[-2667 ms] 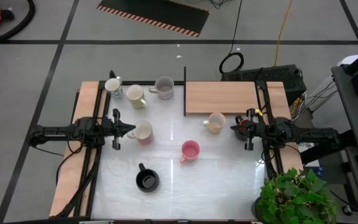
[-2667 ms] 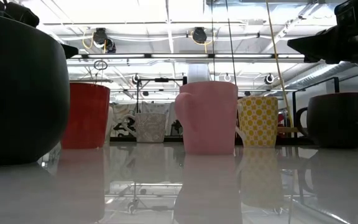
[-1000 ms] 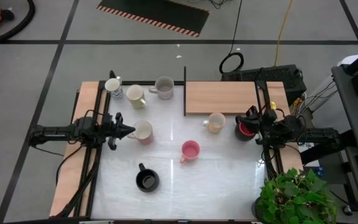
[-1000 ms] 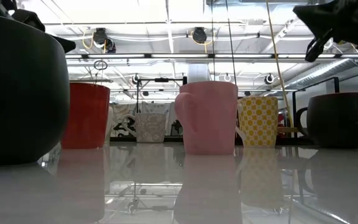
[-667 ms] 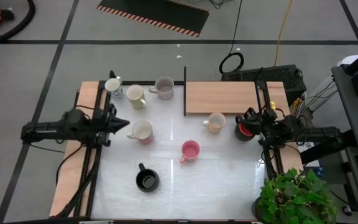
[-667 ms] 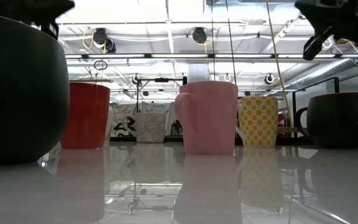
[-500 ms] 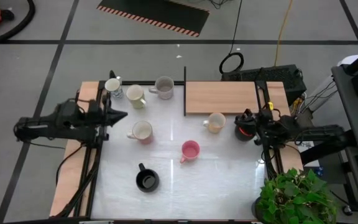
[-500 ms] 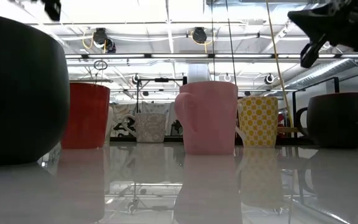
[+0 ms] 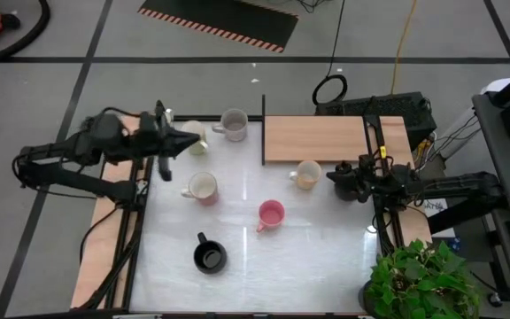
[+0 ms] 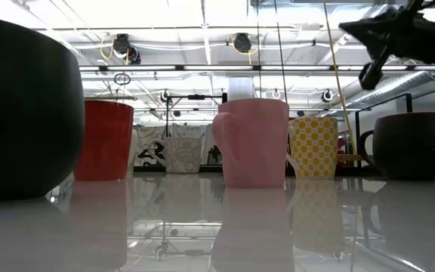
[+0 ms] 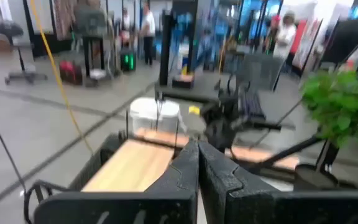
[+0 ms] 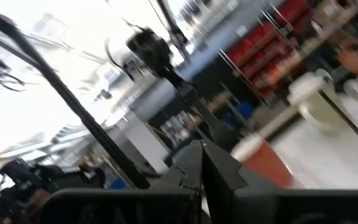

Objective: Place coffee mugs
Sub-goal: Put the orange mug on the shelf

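Grey floor with dark lines surrounds the white counter (image 9: 308,257) in the high view. On it stand a grey mug (image 9: 234,123) at the far edge, a cream mug (image 9: 195,137) beside it, partly under the left arm, a white-rimmed pink mug (image 9: 201,187), a pink mug (image 9: 270,213) near the middle, a black mug (image 9: 209,257) at the near side and a yellow mug (image 9: 307,174) by the wooden board (image 9: 314,139). The left gripper (image 9: 193,139) hangs over the cream mug, fingers clenched and empty. The right gripper (image 9: 333,177) sits just beside the yellow mug, fingers clenched on nothing. A plant (image 9: 419,282) stands at the near right corner.

Low view: the black mug (image 10: 25,109) fills the left, then a red mug (image 10: 104,140), a patterned mug (image 10: 183,154), the pink mug (image 10: 252,141), the yellow mug (image 10: 313,146) and a dark round mug (image 10: 411,145). The right gripper (image 10: 353,32) hangs above, at upper right.

Left wrist view: the clenched fingers (image 11: 222,174) point past the board (image 11: 135,165) toward the right arm (image 11: 229,118) and plant (image 11: 340,106).

Right wrist view: clenched fingers (image 12: 219,168) before a blurred red mug (image 12: 269,165).
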### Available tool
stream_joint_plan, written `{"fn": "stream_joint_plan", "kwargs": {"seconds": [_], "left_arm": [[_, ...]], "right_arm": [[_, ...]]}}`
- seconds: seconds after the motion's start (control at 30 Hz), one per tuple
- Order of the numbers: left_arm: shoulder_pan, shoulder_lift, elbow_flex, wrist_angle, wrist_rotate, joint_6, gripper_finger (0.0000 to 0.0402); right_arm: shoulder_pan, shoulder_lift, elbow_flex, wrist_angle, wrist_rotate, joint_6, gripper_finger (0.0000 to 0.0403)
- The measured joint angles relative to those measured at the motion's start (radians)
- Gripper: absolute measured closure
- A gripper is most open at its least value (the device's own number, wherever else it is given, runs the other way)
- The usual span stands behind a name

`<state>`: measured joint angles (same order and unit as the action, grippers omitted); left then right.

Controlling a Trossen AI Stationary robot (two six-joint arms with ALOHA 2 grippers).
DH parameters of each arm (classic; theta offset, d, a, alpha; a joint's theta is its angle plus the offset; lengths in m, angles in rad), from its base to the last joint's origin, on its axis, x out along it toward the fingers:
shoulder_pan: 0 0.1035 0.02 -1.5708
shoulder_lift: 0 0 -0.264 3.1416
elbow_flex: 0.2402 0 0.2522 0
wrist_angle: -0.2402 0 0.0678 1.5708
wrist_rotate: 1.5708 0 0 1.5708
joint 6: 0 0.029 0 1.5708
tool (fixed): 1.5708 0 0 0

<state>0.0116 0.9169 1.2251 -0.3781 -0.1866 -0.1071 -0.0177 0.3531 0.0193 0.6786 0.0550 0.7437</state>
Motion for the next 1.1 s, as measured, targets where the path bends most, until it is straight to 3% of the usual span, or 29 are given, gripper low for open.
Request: {"fn": "stream_joint_plan", "kwargs": {"seconds": [0.17, 0.4, 0.6, 0.77, 0.9, 1.1], "left_arm": [[0.0, 0.124, 0.105, -0.073, -0.007, 0.075, 0.0396], [-0.012, 0.184, 0.125, -0.068, -0.008, 0.176, 0.0396], [-0.044, 0.192, 0.125, -0.013, -0.003, 0.1, 0.0396], [-0.061, 0.199, 0.128, 0.111, -0.013, -0.172, 0.0396], [-0.061, 0.233, 0.199, -0.008, -0.023, -0.254, 0.0396], [-0.034, 0.361, 0.434, -0.337, -0.052, -0.311, 0.0396]], "right_arm": [[0.0, 0.0, 0.0, 0.091, -0.001, -0.068, 0.0403], [0.0, 0.0, 0.0, 0.118, -0.001, -0.077, 0.0403], [0.0, 0.0, 0.0, 0.11, -0.004, -0.005, 0.0403], [0.0, 0.008, 0.0, 0.068, 0.048, -0.008, 0.0403], [-0.001, 0.024, 0.0, 0.023, 0.154, 0.003, 0.0403], [0.0, 0.053, 0.0, 0.02, 0.155, 0.022, 0.0403]]}}
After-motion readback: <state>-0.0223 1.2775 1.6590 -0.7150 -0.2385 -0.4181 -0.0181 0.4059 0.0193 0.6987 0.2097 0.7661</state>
